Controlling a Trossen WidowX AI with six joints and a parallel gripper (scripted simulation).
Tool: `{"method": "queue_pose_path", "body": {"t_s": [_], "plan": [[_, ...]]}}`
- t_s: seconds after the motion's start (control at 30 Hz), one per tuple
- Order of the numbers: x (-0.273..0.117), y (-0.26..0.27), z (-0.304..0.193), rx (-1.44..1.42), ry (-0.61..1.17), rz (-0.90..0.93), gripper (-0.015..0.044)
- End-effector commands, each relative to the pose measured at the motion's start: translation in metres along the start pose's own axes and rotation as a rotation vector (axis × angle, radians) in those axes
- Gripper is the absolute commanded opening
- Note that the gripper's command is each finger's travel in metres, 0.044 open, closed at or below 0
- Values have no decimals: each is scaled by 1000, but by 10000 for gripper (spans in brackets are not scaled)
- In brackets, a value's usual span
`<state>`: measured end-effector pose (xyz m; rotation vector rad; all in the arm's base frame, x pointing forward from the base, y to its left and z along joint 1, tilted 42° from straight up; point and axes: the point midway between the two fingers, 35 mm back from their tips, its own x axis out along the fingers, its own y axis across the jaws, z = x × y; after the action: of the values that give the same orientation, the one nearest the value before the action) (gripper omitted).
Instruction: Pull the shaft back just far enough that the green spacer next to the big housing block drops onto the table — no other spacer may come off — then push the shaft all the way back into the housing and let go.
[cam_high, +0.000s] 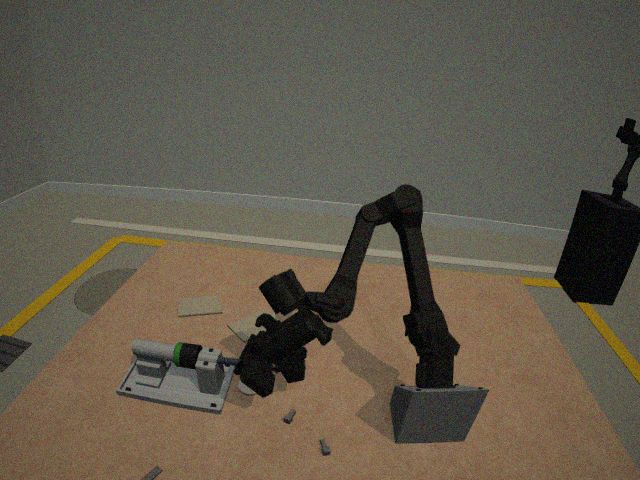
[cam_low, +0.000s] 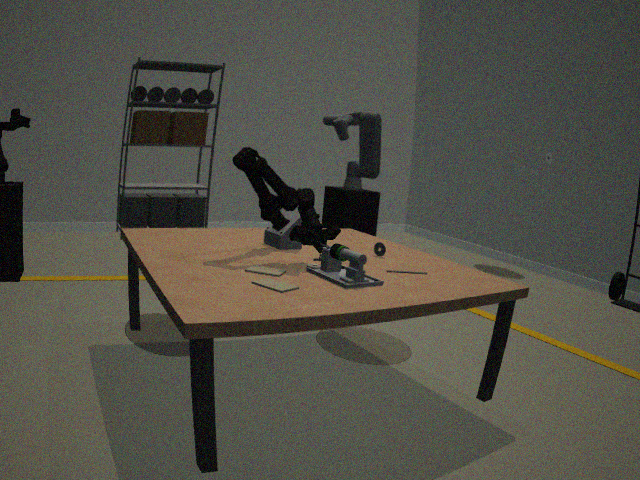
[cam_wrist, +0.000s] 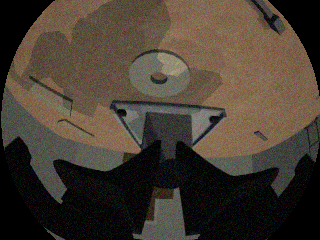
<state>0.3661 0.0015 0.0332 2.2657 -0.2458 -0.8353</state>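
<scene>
The green spacer (cam_high: 178, 353) (cam_low: 339, 252) sits up in line between the grey cylindrical housing (cam_high: 152, 349) (cam_low: 354, 256) and a black spacer section (cam_high: 191, 355). No gap shows beside it. The black section reaches the upright grey post (cam_high: 209, 374) (cam_wrist: 167, 130) on the base plate (cam_high: 175, 391) (cam_low: 328, 278). The shaft (cam_high: 229, 361) sticks out of the post's near-arm side. My gripper (cam_high: 239, 364) (cam_wrist: 168, 145) is shut on the shaft's outer end, close to the post. The shaft inside the spacers and housing is hidden.
A pale grey disc (cam_high: 246, 388) (cam_wrist: 142, 82) lies flat beside the base plate, below the gripper. Two pale flat plates (cam_high: 200, 305) (cam_low: 275, 285) lie behind. Bolt-like parts (cam_high: 289, 416) (cam_high: 324, 447) lie in front. A dark ring (cam_low: 379, 249) stands on the table.
</scene>
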Motion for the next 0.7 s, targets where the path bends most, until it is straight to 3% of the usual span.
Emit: {"method": "queue_pose_path", "body": {"t_s": [0.0,0.67], "plan": [[0,0,1,3,-2,0,0],[-2,0,3,3,-3,0,0]]}}
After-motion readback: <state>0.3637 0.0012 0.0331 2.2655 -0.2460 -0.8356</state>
